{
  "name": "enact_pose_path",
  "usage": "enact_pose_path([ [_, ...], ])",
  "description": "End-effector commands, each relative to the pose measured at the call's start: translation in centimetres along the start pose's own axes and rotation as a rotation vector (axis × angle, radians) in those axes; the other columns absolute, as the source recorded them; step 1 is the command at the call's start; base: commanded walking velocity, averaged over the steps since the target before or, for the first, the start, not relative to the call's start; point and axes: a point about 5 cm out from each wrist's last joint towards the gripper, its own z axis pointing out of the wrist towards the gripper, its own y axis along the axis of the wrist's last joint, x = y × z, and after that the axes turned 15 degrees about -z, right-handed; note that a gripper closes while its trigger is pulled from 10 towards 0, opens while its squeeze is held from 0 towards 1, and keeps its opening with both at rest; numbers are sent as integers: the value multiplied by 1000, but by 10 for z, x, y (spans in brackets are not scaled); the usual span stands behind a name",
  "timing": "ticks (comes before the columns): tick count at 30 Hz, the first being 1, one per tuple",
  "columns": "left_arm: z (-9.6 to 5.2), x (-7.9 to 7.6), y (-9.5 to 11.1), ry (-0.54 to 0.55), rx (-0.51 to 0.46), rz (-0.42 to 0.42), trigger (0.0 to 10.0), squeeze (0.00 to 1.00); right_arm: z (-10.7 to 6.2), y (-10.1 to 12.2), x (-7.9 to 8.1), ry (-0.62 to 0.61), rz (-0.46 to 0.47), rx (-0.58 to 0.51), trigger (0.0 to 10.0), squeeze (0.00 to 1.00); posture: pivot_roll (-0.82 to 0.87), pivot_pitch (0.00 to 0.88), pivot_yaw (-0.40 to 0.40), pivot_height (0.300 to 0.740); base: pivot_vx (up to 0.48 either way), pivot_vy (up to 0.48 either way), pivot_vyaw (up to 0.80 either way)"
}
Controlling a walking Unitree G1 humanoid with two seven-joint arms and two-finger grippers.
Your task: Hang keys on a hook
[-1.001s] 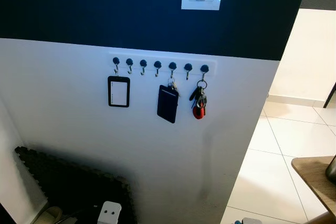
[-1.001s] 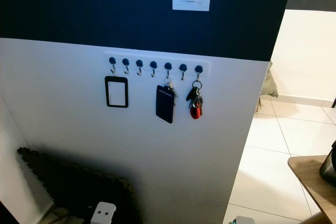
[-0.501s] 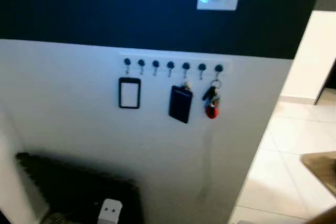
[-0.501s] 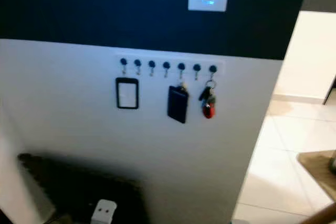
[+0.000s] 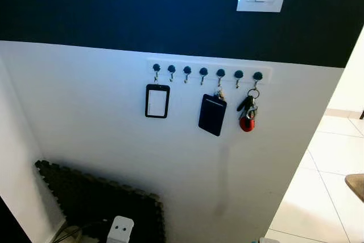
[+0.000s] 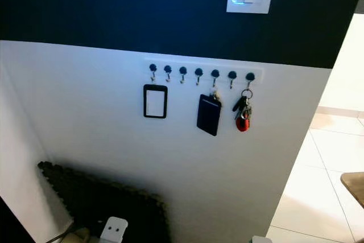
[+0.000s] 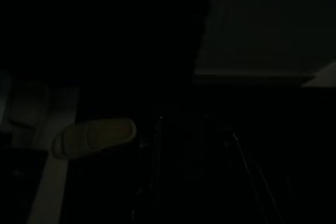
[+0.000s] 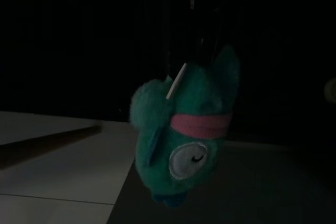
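Teal plush keychain (image 8: 184,135) below right jaws.

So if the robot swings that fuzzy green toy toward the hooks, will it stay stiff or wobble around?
Probably wobble. The fuzzy green toy hangs loose in the right wrist view, so it would likely swing. It looks soft and plush, so probably light and squashy, not breakable. Its fur seems unlikely to slip. What holds it is too dark to see.

A teal plush toy (image 8: 184,142) with a pink band and one round eye hangs in the dark above a pale tiled floor (image 8: 58,177).
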Motion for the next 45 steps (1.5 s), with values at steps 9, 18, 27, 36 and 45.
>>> enact_pose_path([
  [9, -1, 4, 0, 27, -11, -29, 10000, 0, 2, 10, -1, 14, -20, -50, 10000, 0, 22, 19, 3, 740, 0, -144, 0],
  [18, -3, 10, 3, 41, -31, -28, 10000, 0, 5, 39, 12, 112, -5, -174, 10000, 0, 21, 23, 1, 740, 0, 0, 0],
  [27, -3, 14, 24, -36, -136, 11, 10000, 0, 2, 93, 40, 328, 17, -413, 10000, 0, 23, 26, -1, 740, 0, 0, 0],
  [36, -1, 18, 55, -9, -271, -4, 10000, 0, -23, 174, 66, 560, -85, -777, 10000, 0, 24, 26, -4, 740, 0, 0, 0],
  [45, -2, 14, 57, -30, -307, -20, 10000, 0, -52, 194, 82, 724, -289, -950, 10000, 0, 19, 29, -3, 740, 0, 0, 0],
])
